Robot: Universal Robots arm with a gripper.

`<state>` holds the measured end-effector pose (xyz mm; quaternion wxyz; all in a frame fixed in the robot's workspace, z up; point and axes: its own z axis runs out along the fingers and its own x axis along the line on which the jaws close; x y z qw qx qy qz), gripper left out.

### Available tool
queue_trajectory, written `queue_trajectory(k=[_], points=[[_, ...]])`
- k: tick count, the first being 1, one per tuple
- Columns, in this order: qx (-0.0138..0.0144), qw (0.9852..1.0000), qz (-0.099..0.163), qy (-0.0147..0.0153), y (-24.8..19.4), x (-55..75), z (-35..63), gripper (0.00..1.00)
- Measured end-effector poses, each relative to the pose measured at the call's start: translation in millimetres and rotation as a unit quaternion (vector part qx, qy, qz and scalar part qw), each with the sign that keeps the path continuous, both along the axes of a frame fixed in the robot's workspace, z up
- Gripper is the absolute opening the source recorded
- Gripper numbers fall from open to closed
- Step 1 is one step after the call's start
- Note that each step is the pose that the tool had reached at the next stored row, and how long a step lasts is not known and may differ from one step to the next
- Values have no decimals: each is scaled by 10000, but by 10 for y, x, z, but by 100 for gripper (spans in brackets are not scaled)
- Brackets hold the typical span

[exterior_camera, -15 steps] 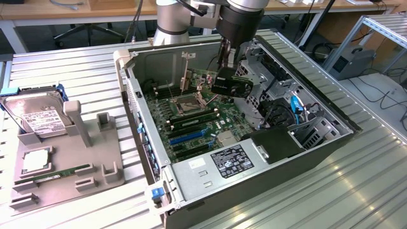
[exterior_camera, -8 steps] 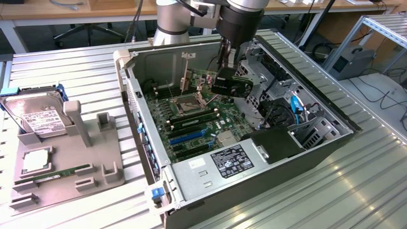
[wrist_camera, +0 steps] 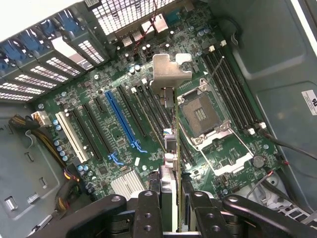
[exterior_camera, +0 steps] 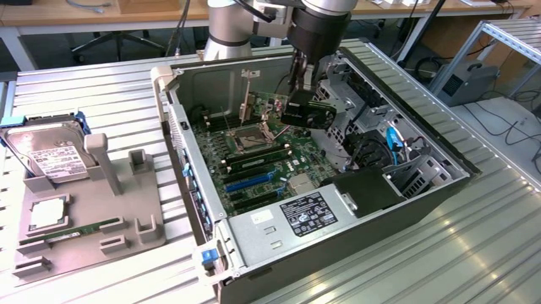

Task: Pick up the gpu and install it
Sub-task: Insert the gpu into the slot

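While the fingers point(wrist_camera: 148, 210) are pinching the gpu point(wrist_camera: 177, 144) between them, one pad per face, the gripper point(wrist_camera: 176, 201) is holding it edge-on, jaws part-closed on the card's thickness. Card is hanging clear of the mobo point(wrist_camera: 99, 129) and isn't sitting in any slot. Its silver bracket point(wrist_camera: 171, 72) is sitting at the end farthest from the fingers, pointing twd the rear vent grille point(wrist_camera: 124, 12). Beyond the card's far edge, black slots are running at a clear slant to it. The blue slot point(wrist_camera: 121, 121) is lying off to one side of the fingers, the CPU socket point(wrist_camera: 203, 114) to the other. All of it is sitting inside the open case point(exterior_camera: 422, 183).

Handling, as a judgement: card is looking light & stiff, so a moderate pinch is prob. sufficing. It's fragile though, w/ bare PCB, small parts & edge contacts. Best hold is looking like the flat faces, well away from the contacts. Bracket is smooth metal, likely slippery, so a poor place to grab.
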<state>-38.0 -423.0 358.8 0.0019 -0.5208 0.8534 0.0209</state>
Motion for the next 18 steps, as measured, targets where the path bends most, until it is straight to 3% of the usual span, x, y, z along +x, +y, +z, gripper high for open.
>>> queue_trajectory(k=[18], points=[[0,9999,114,0,0,0,-3,27]])
